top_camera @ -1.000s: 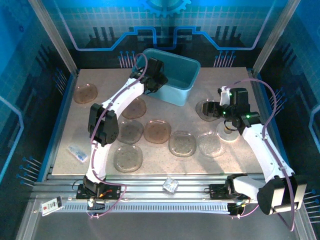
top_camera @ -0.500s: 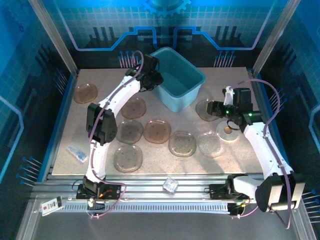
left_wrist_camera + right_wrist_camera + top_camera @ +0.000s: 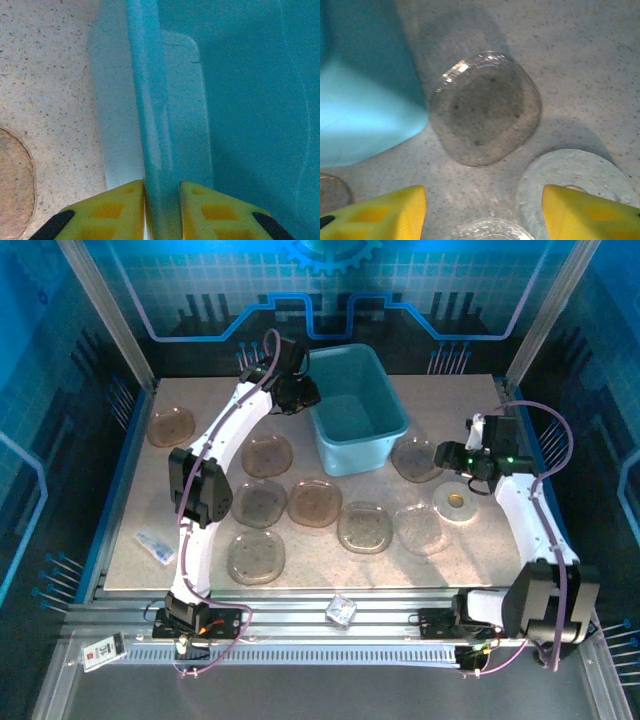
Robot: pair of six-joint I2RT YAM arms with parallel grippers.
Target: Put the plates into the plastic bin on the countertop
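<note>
Overhead, the smooth, round-cornered teal plastic bin point(image 3: 358, 405) sits at the back of the speckled beige tabletop point(image 3: 135, 490), with thin translucent plates point(image 3: 315, 503) scattered before it. The left claw point(image 3: 305, 395) meets its left rim. From the left wrist, yellow fingers point(image 3: 110, 212) pinch the bin's wall. From the right wrist, the right claw point(image 3: 482, 200) stands released, with a smoky rounded-square plate point(image 3: 485, 107) just ahead, untouched.
</note>
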